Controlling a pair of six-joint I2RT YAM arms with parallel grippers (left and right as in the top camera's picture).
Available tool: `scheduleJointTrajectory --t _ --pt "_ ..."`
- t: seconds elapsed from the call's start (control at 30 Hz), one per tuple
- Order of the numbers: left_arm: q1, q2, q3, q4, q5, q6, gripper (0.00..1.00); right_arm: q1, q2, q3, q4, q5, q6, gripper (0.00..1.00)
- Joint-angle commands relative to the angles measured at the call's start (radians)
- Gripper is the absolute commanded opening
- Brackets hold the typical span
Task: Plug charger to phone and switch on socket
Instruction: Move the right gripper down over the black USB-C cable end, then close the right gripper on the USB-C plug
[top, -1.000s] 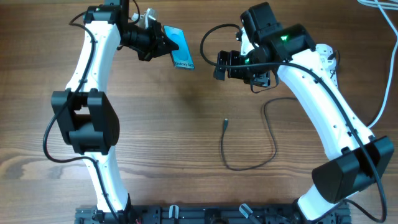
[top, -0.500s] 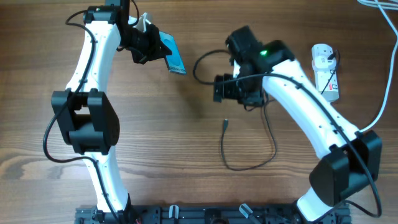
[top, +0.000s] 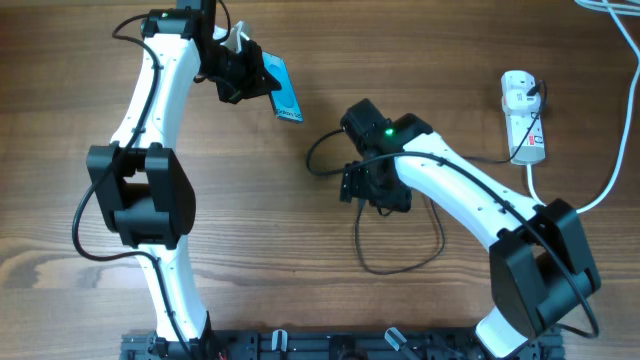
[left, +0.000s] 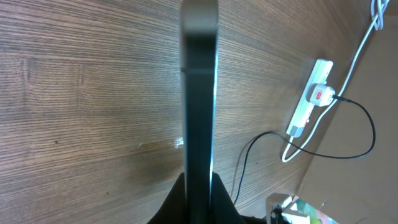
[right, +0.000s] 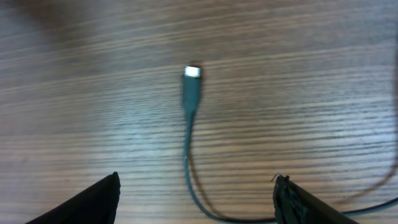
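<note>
My left gripper (top: 258, 76) is shut on the turquoise phone (top: 286, 90) and holds it above the table at the back left. In the left wrist view the phone (left: 199, 93) shows edge-on between the jaws (left: 199, 202). My right gripper (top: 364, 186) is open and hovers low over the tip of the charger. The thin black cable (top: 400, 262) loops toward the front. In the right wrist view the connector (right: 193, 84) lies on the wood ahead of the open fingers (right: 196, 193), with the cable running between them. The white socket (top: 522, 118) lies at the back right.
The socket's thick white lead (top: 590, 205) curves along the right side of the table. The socket also shows in the left wrist view (left: 311, 102), with the black cable plugged in beside it. A black rail (top: 300, 345) runs along the table's front edge.
My right gripper has swung from the back toward the front and dropped over the charger tip, uncovering the socket. My left gripper with the phone has barely shifted.
</note>
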Motion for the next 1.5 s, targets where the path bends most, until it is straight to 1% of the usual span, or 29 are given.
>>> scheduleJointTrajectory --t 0.0,0.2,0.27,0.37,0.57,0.83,1.03,1.07,1.13,1.43,1.47 --pt "0.0 -0.033 0.005 0.0 0.013 0.024 0.04 0.031 -0.019 -0.063 0.047 0.128 0.113 0.75" --pt "-0.001 -0.033 0.005 0.0 0.013 0.024 0.04 0.069 -0.019 -0.08 0.095 0.128 0.121 0.75" --pt "-0.001 -0.033 0.005 0.0 0.013 0.024 0.04 0.07 -0.019 -0.081 0.097 0.128 0.146 0.75" --pt "-0.001 -0.033 0.005 0.0 0.013 0.024 0.04 0.07 -0.019 -0.082 0.109 0.128 0.145 0.7" --pt "-0.001 -0.033 0.005 0.0 0.013 0.024 0.04 0.07 -0.019 -0.083 0.122 0.135 0.144 0.68" --pt "-0.001 -0.033 0.005 0.0 0.013 0.024 0.04 0.07 -0.012 -0.083 0.122 0.135 0.115 0.68" --pt "-0.001 -0.033 0.005 0.0 0.013 0.024 0.04 0.071 0.053 -0.083 0.132 0.114 0.113 0.68" --pt "-0.001 -0.033 0.005 0.0 0.013 0.024 0.04 0.072 0.053 -0.083 0.138 0.113 0.106 0.66" --pt "-0.001 -0.033 0.005 0.0 0.013 0.024 0.04 0.084 0.056 -0.083 0.151 0.128 0.092 0.56" --pt "-0.001 -0.033 0.005 0.0 0.013 0.023 0.04 0.096 0.142 -0.083 0.193 0.12 0.143 0.55" --pt "-0.001 -0.033 0.005 -0.001 0.013 0.023 0.04 0.096 0.147 -0.083 0.192 0.12 0.143 0.53"
